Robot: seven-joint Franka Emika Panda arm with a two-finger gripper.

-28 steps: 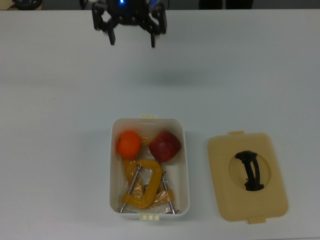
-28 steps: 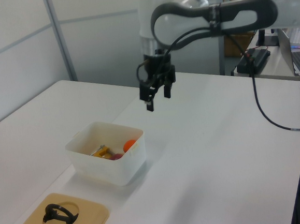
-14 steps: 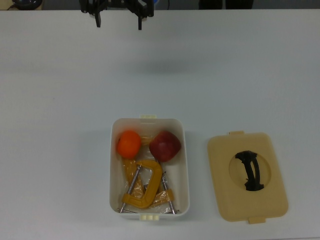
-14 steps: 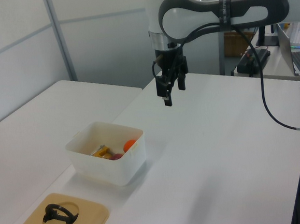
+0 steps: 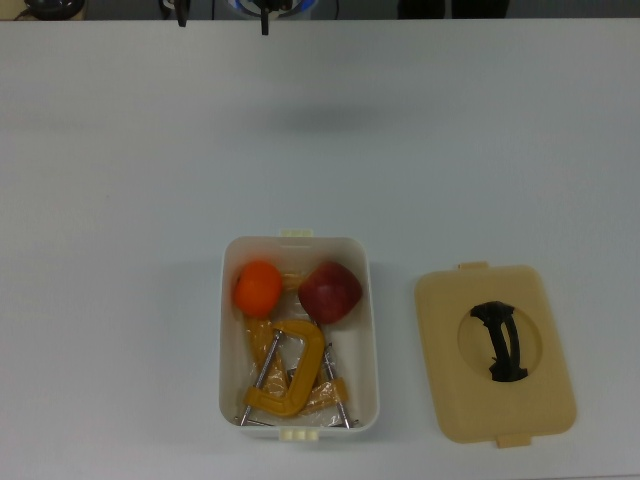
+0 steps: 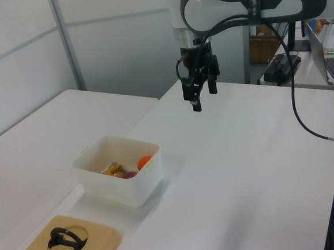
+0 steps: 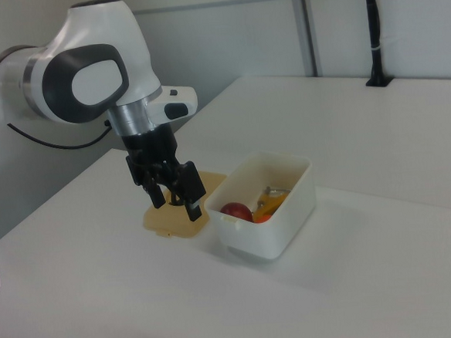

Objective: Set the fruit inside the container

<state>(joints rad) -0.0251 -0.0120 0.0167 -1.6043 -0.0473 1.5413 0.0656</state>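
The white container (image 5: 372, 340) stands on the table and holds both fruits. The orange (image 5: 258, 288) lies beside the dark red apple (image 5: 330, 291) at its far end in the top view. My gripper (image 5: 223, 14) is open and empty, only its fingertips showing at the top view's upper edge. In the left view the gripper (image 6: 203, 95) hangs high above the table, well behind the container (image 6: 117, 187), where the orange (image 6: 145, 160) peeks over the rim. The right view shows the gripper (image 7: 176, 205) to the left of the container (image 7: 283, 219) and the apple (image 7: 236, 211).
Yellow C-clamps (image 5: 290, 375) fill the near half of the container. A flat tan lid (image 5: 495, 352) with a black handle lies to the container's right in the top view. White table surface surrounds them.
The open gripper has moved away from the container, toward the top view's upper edge, and up and to the right in the left view. The fruits, clamps and lid have not moved.
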